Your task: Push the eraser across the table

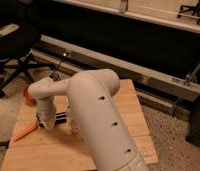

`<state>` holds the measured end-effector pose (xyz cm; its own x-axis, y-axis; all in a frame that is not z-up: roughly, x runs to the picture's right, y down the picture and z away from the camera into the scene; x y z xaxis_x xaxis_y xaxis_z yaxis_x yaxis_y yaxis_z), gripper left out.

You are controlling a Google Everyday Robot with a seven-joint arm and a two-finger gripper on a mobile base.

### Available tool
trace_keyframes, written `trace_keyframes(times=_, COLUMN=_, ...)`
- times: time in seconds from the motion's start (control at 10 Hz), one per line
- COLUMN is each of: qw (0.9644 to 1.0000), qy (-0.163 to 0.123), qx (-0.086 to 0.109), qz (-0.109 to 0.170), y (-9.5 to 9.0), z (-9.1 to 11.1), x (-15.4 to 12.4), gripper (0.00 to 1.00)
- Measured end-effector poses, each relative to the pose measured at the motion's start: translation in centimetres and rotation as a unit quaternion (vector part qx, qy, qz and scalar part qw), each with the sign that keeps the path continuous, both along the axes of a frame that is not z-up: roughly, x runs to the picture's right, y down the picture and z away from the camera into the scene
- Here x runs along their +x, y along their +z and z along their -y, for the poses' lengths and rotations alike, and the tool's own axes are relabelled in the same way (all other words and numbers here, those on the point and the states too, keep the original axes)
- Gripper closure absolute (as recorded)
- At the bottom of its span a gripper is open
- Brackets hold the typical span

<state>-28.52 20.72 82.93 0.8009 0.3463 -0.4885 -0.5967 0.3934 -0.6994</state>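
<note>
The table (pixel 130 112) is a small square top of pale planks. My white arm reaches over it from the front and bends left. My gripper (pixel 45 121) is low over the table's left part. A small dark block with a pale streak, the eraser (pixel 61 118), sticks out from the gripper's right side, between it and the thick arm link, and is partly hidden. An orange carrot-like piece (pixel 25 131) lies on the table just left of the gripper.
An orange rounded object (pixel 27 93) sits at the table's back left edge, behind the arm. A black office chair (pixel 13 47) stands on the floor to the left. A long metal rail (pixel 143 75) runs behind the table.
</note>
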Motion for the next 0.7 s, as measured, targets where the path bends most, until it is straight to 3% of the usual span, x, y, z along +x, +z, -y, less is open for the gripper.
trace_keyframes(times=0.7, qw=0.9997, qy=0.025, qx=0.004, qz=0.002, y=3.2, z=3.5, x=-0.5, gripper=1.0)
